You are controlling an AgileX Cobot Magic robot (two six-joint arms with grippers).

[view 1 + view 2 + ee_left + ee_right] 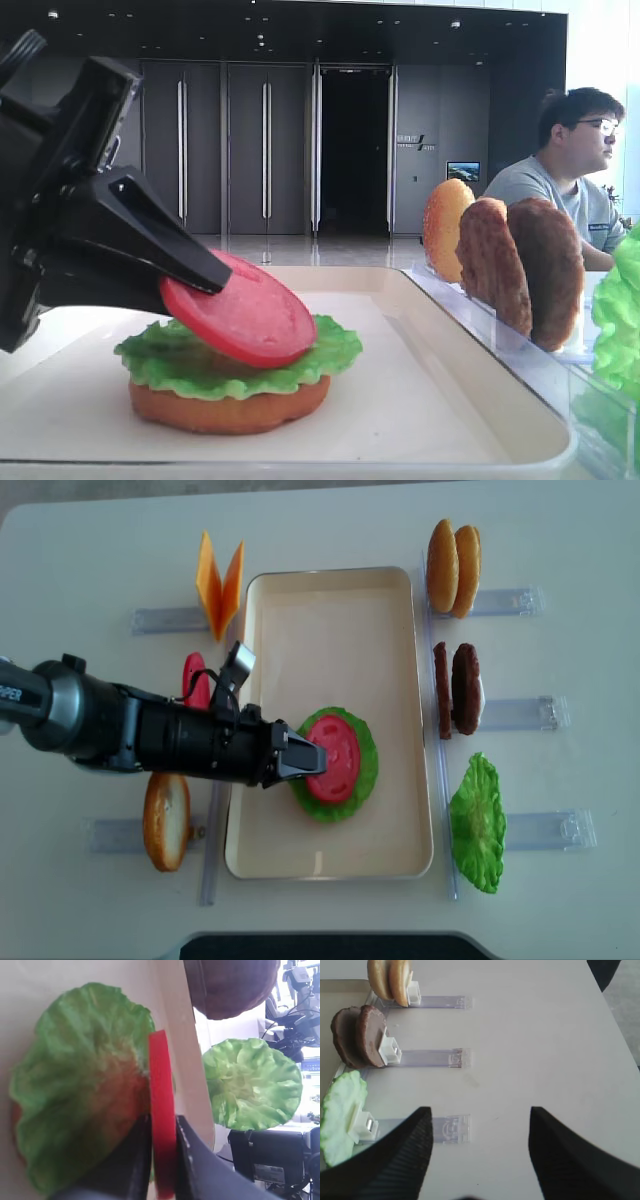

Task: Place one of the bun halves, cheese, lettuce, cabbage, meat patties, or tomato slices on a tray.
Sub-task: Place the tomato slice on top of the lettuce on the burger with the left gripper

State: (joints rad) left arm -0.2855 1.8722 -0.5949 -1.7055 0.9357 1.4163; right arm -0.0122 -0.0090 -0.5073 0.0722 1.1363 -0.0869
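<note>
My left gripper (318, 758) is shut on a red tomato slice (338, 758), pinching its rim between both fingers. The slice (245, 312) hangs tilted, its lower edge on or just above the green lettuce (190, 365), which lies on a flat bun half (230, 405) in the cream tray (330, 630). In the left wrist view the slice (161, 1090) stands edge-on between the jaws, with the lettuce (75, 1095) to its left. My right gripper (480, 1115) is open over bare table, right of the clear racks, with nothing between its fingers.
Racks right of the tray hold two bun halves (453, 567), two meat patties (458, 688) and a lettuce leaf (478, 825). Left of it stand cheese slices (220, 585), another tomato slice (195, 680) and a bun half (167, 820). A person (570, 170) sits behind.
</note>
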